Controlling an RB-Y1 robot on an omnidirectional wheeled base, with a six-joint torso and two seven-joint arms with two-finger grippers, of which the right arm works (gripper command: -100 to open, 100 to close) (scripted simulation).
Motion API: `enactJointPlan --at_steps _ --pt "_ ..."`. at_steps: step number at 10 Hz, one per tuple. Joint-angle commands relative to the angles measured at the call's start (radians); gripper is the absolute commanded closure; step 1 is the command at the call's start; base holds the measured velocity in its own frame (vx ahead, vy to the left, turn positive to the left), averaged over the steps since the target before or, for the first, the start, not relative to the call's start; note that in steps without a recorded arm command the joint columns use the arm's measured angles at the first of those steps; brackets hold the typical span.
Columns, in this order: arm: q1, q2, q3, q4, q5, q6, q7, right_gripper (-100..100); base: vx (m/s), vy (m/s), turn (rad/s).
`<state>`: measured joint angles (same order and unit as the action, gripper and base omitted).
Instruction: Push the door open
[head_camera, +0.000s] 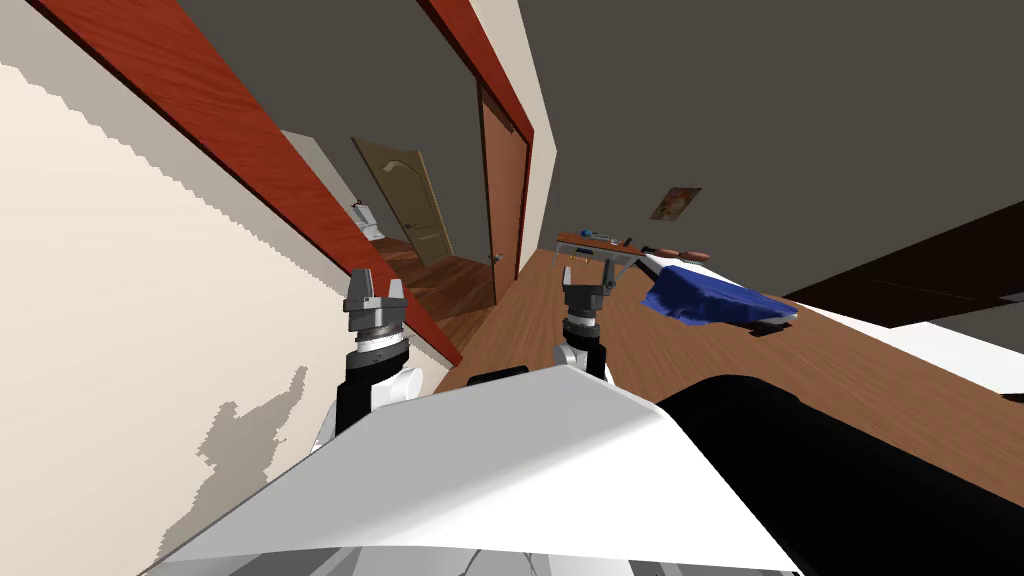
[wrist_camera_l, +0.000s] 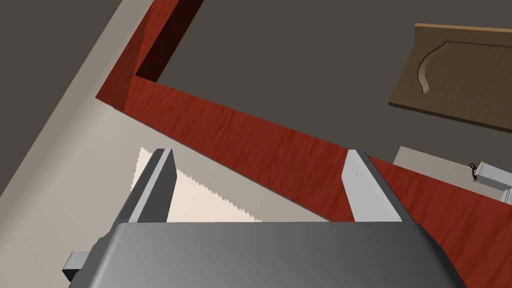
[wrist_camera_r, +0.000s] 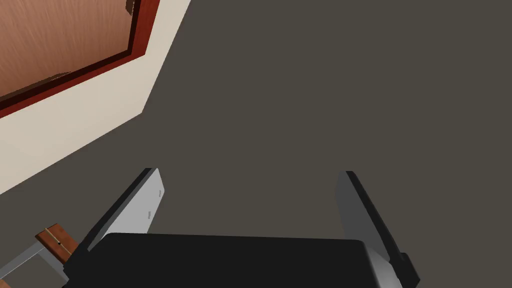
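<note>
A reddish-brown door (head_camera: 505, 190) with a small handle (head_camera: 493, 258) stands ahead at the far side of a doorway, swung away from the red wooden frame (head_camera: 300, 190). My left gripper (head_camera: 375, 290) is open and empty, raised close beside that frame and the cream wall. The left wrist view shows its fingers (wrist_camera_l: 357, 185) wide apart in front of the red frame (wrist_camera_l: 260, 140). My right gripper (head_camera: 588, 285) is open too, held in free air short of the door. In the right wrist view the right gripper (wrist_camera_r: 250, 200) points past the door (wrist_camera_r: 60, 40).
Through the doorway are a wooden floor, a tan panelled door (head_camera: 405, 200) and a white fixture (head_camera: 365, 218). A desk (head_camera: 600, 245) with small items and a bed with a blue cloth (head_camera: 715, 295) stand to the right. A black area (head_camera: 850, 480) lies at the lower right.
</note>
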<state>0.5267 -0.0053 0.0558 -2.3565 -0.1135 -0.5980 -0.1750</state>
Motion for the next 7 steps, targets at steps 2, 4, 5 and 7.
enactJointPlan --at_steps 2,4,5,7 --pt "-0.018 -0.013 0.004 0.043 0.011 -0.007 -0.004 -100 0.061 0.007 0.036" --pt "-0.033 -0.023 0.008 0.079 0.021 -0.013 -0.007 -100 0.119 -0.069 0.051" --pt "-0.041 -0.028 0.01 0.099 0.026 -0.016 -0.009 -100 0.11 -0.08 0.047" --pt "-0.058 -0.036 0.014 0.139 0.036 -0.022 -0.013 -100 0.131 -0.068 0.051"
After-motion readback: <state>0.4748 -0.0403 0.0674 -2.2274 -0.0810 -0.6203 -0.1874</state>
